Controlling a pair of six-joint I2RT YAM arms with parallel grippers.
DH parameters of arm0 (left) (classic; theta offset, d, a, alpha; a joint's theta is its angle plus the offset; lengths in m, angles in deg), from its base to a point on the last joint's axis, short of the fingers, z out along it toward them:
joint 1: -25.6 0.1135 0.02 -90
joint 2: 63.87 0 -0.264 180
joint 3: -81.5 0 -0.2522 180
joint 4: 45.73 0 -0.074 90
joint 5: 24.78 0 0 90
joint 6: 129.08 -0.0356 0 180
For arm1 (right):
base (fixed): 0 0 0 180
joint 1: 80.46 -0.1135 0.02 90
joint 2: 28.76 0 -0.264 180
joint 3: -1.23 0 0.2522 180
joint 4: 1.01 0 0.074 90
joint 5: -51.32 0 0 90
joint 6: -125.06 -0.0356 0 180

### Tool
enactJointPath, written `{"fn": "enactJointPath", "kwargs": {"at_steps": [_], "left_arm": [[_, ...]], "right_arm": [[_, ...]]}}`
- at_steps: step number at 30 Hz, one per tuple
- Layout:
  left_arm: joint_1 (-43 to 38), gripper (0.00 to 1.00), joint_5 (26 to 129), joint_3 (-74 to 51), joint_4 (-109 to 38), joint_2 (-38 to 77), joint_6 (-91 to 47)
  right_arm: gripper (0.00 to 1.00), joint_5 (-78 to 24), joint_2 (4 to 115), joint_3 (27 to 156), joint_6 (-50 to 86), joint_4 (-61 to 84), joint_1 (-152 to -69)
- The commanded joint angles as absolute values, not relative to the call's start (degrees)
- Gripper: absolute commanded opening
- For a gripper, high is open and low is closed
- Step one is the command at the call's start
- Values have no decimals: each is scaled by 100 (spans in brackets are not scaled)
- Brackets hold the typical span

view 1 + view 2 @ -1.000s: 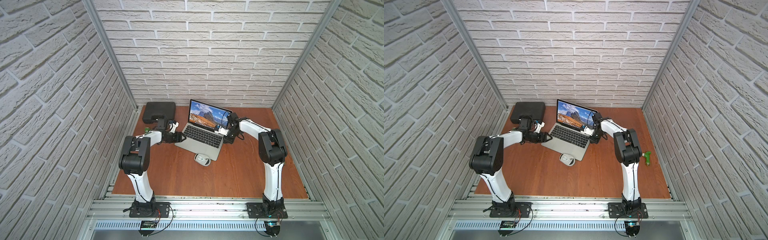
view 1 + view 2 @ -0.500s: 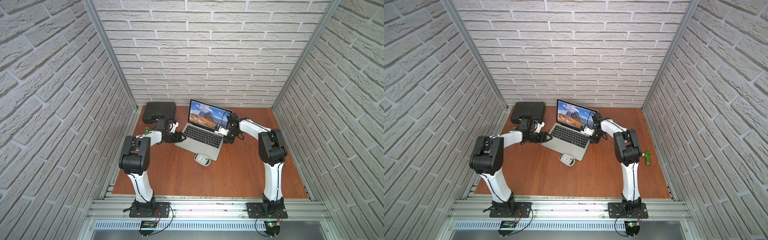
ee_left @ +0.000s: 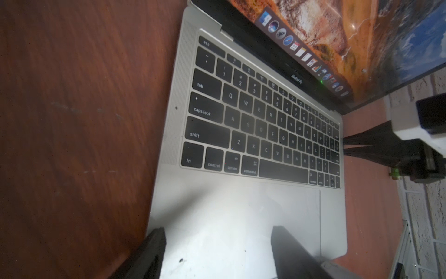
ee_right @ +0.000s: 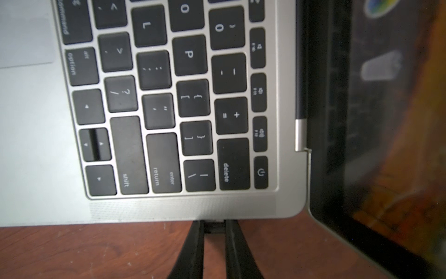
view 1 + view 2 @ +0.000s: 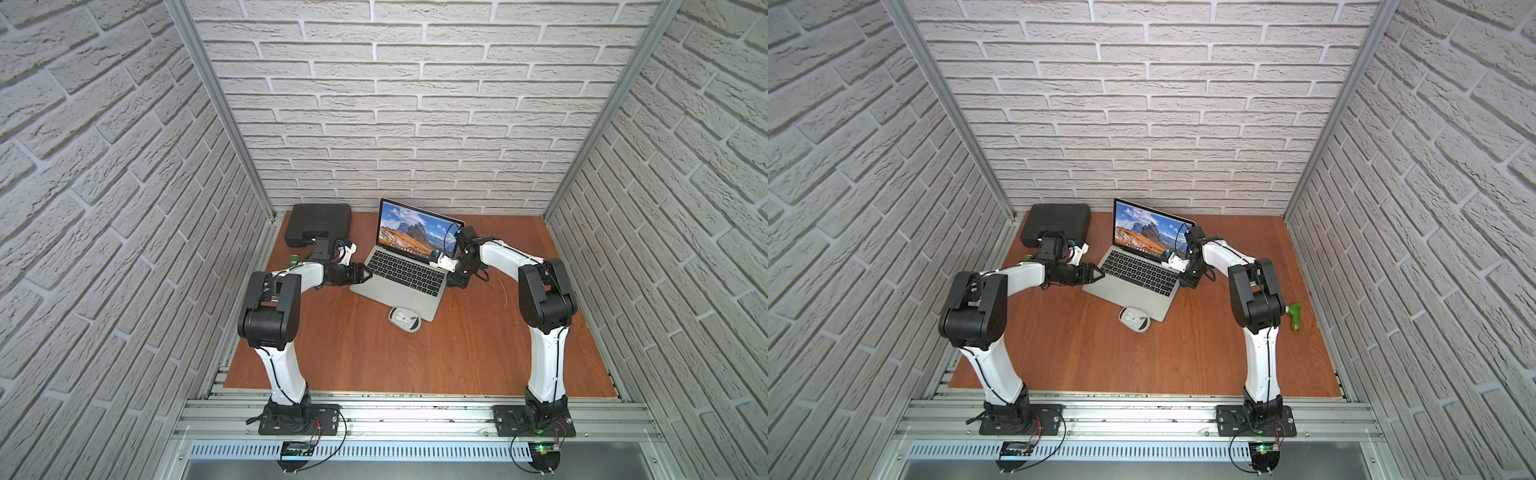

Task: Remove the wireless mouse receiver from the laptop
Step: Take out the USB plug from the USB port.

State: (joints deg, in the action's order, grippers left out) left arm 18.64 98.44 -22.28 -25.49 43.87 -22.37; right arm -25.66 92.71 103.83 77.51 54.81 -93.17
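The open silver laptop point(image 5: 399, 272) point(image 5: 1133, 276) stands at the back of the wooden table, a mountain scene on its screen. The wireless mouse receiver point(image 4: 213, 226), a tiny dark stub, sticks out of the laptop's point(image 4: 169, 210) right side near the return key, its inner end against the edge. My right gripper point(image 4: 213, 228) point(image 5: 451, 276) is shut on the stub, one finger point(image 4: 193, 241) on each side. At the laptop's point(image 3: 217, 217) front left corner my left gripper point(image 3: 217, 253) point(image 5: 368, 274) is open. Its fingers point(image 3: 289, 253) straddle the palm rest.
A grey-white mouse point(image 5: 404, 320) point(image 5: 1133, 319) lies just in front of the laptop. A black moulded case point(image 5: 318, 222) sits in the back left corner. A green-handled tool point(image 5: 1295, 316) lies by the right wall. Brick-patterned walls enclose the table on three sides.
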Motion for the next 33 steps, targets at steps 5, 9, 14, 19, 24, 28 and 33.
{"fn": "enactJointPath", "kwargs": {"at_steps": [5,9,14,19,24,28,33], "left_arm": [[1962,74,9493,-2488,-2389,4394,-2201],[1962,74,9510,-2507,-2373,4363,-2230],[1962,74,9572,-2513,-2354,4338,-2268],[1953,73,9818,-2525,-2331,4102,-2170],[1955,72,10655,-2744,-2466,3336,-1702],[1929,70,11432,-3168,-3153,2693,-847],[1622,69,12322,-3349,-3408,2067,-78]], "right_arm": [[2,-2509,8893,9862,7880,5681,-9155],[2,-2490,8788,9820,7976,5769,-9067],[2,-2478,8751,9944,8135,6060,-9030],[2,-2412,8611,10034,8105,6319,-9030],[2,-2018,7732,9951,7848,6470,-9272],[2,-1804,7136,10011,7714,6834,-9740],[2,-1715,6846,10432,7457,7481,-10540]]}}
